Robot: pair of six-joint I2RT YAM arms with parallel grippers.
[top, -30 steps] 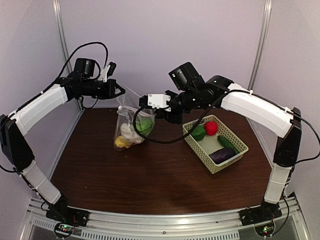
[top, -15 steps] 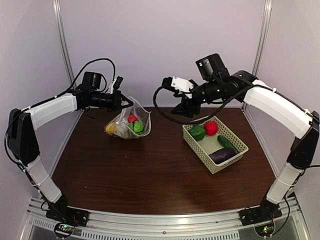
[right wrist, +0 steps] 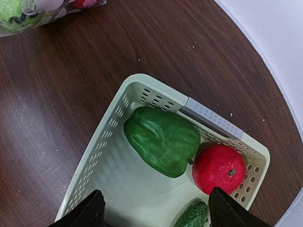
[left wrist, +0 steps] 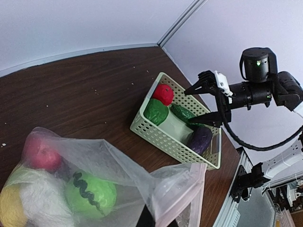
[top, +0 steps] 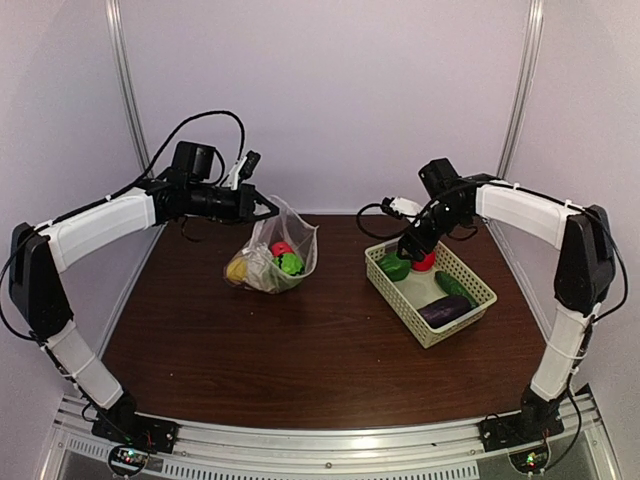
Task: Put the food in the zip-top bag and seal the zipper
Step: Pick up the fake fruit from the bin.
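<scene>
TWO ARMS, 1 BAG: The left gripper [top: 266, 208] is clamped on the top edge of the zip-top bag [top: 272, 262]. The bag hangs from it toward 5 o'clock, and its loaded bottom appears to rest on the brown table [top: 300, 370], at about 10 o'clock from the table's middle in the overhead view. Through the clear plastic 4 pieces of food show, bunched together low in the pouch: a red-pink ball [left wrist: 41, 153], a green round piece [left wrist: 90, 194], a yellow piece [left wrist: 8, 208] and a white cauliflower [left wrist: 40, 205]. The bag's mouth gapes beside the clamped fingers. Whether any stretch of its seal is pressed together cannot be told.

Well apart, at 1 to 2 o'clock on the table, the right gripper [right wrist: 156, 193] hovers with its fingers spread wide and nothing between them. It hangs over the 11 o'clock end of the pale green basket [right wrist: 147, 86].

4 more pieces lie inside the basket. In the wrist view a green pepper [right wrist: 163, 142] sits just ahead of the spread fingertips, and a red fruit [right wrist: 218, 168] touches it at 4 o'clock. A cucumber [top: 455, 285] lies along the 3 o'clock wall, and a purple eggplant [top: 443, 311] lies at the basket's near end — none of them touched by either gripper.
</scene>
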